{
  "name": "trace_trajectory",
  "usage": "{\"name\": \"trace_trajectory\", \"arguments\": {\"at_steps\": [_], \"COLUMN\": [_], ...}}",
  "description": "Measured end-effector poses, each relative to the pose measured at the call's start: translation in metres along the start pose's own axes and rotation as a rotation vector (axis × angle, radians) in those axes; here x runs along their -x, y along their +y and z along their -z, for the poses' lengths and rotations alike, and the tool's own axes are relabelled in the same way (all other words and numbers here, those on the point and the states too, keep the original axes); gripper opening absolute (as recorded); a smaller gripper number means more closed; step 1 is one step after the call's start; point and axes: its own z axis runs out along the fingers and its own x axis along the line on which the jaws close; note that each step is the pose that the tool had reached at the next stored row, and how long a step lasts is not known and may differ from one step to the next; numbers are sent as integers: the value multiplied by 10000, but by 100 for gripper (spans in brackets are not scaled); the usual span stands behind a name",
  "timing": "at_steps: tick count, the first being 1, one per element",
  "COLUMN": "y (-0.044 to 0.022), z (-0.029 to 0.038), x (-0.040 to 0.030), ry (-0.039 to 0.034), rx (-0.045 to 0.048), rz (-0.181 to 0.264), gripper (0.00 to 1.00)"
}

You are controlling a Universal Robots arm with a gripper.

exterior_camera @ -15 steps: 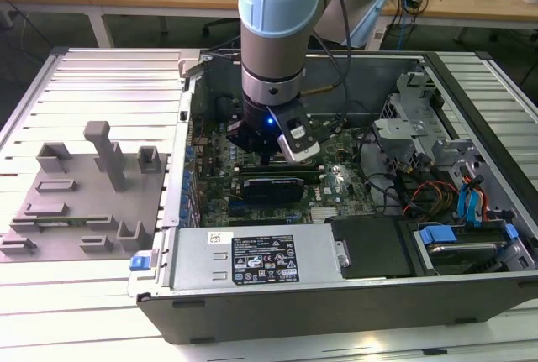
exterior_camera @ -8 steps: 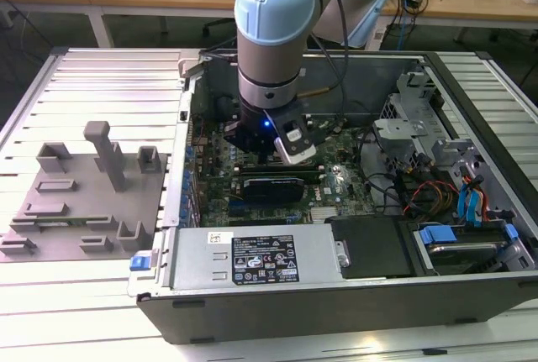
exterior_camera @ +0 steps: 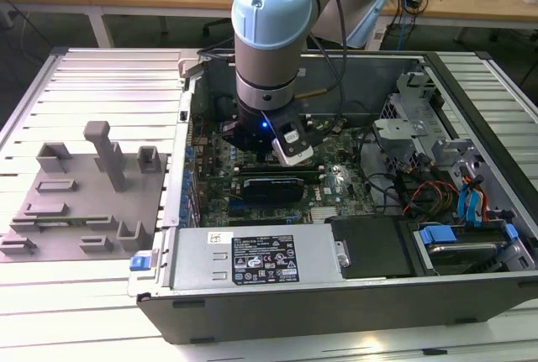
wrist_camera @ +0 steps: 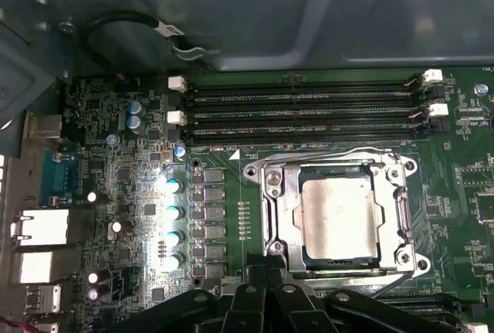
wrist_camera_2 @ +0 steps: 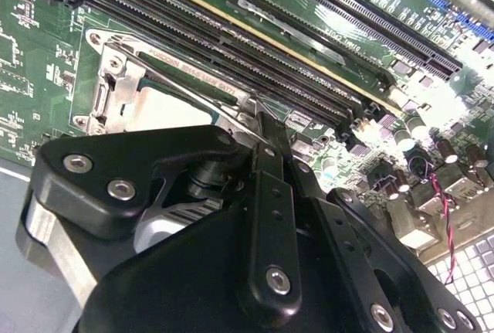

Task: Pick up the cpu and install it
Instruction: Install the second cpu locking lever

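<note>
We see a workshop with wooden benches at the back and a ribbed metal table holding an open computer case. Inside the case lie a green motherboard, a power supply along the six o'clock wall, and drive bays with blue tabs toward three o'clock. On the table at nine o'clock of the case sits a grey fixture plate. The gripper hangs low over the motherboard. In the first wrist view, the cpu lies flat inside the socket frame, directly below the four memory slots. The fingers are clenched, with nothing between them.
</note>
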Motion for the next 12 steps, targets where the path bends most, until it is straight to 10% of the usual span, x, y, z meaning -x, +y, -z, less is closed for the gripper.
{"name": "trace_trajectory", "arguments": {"at_steps": [4,12], "y": [4,63], "z": [20,314], "x": [-1,2], "ry": [0,-1], "rx": [1,2], "rz": [-1,-1], "gripper": [11,11]}}
